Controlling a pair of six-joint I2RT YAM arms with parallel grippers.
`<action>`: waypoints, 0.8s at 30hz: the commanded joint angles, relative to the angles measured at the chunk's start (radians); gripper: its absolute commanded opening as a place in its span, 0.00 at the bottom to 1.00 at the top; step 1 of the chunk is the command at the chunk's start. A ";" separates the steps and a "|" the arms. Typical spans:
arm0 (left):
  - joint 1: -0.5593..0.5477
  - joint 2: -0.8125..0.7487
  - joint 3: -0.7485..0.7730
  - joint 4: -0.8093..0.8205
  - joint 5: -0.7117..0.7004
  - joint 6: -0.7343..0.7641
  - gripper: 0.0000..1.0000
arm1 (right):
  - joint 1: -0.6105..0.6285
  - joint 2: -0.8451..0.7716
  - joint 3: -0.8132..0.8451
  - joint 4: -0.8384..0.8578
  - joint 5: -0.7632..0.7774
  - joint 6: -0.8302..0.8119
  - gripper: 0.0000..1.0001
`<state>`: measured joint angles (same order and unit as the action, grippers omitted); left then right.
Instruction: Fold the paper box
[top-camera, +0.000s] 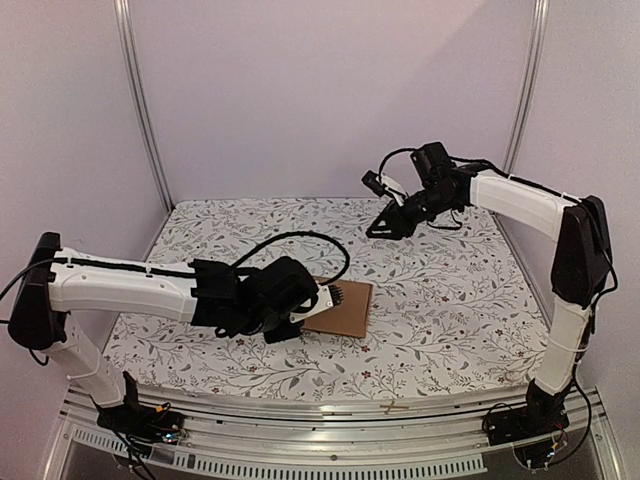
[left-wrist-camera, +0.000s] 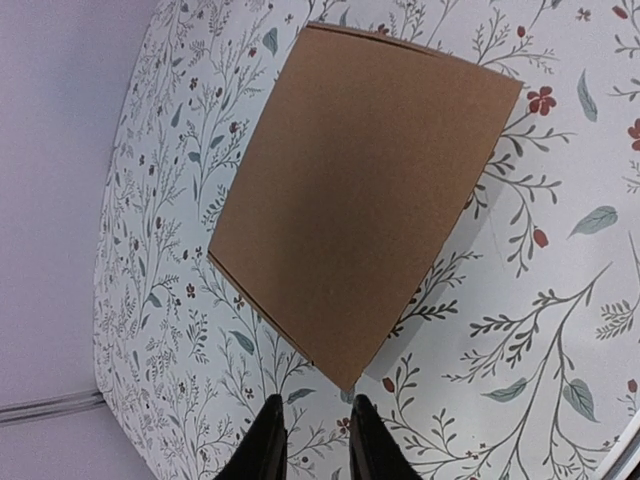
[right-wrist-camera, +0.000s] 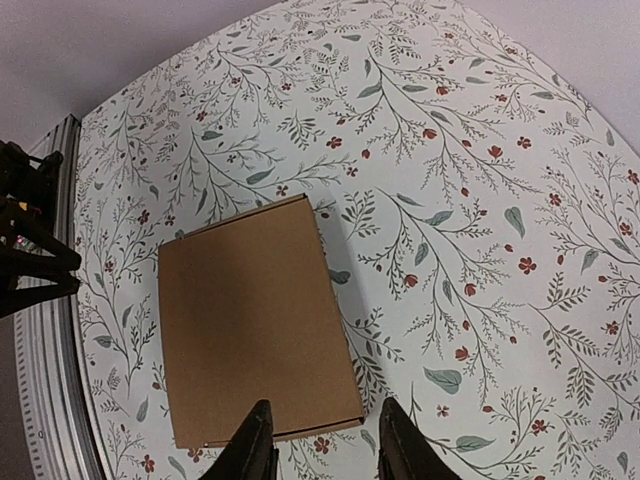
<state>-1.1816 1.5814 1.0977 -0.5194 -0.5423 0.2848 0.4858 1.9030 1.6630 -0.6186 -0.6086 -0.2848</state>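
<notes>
The paper box (right-wrist-camera: 255, 335) lies flat on floral cloth (right-wrist-camera: 480, 200); left gripper (left-wrist-camera: 315, 405) and right gripper (right-wrist-camera: 325, 410) hover parted, empty.

Paper box (right-wrist-camera: 255, 325) lies flat under the parted left hand.

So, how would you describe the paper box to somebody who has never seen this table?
Look at the table with the floral cloth. Near its front middle, just past the tip of the left arm, the paper box lies flat. It is the only plain brown rectangle on the patterned surface.
</notes>
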 joint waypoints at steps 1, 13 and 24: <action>0.013 -0.024 0.011 -0.007 0.012 0.009 0.27 | 0.008 -0.007 -0.015 -0.114 0.008 -0.201 0.34; 0.123 0.010 -0.021 0.068 -0.019 -0.579 0.48 | 0.040 0.170 0.023 -0.212 0.076 -0.179 0.50; 0.219 0.078 -0.085 0.221 0.230 -0.819 0.57 | 0.046 0.206 0.024 -0.292 0.164 -0.356 0.57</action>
<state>-1.0096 1.6657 1.0248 -0.3798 -0.4232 -0.4431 0.5247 2.1410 1.6951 -0.8474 -0.4847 -0.5285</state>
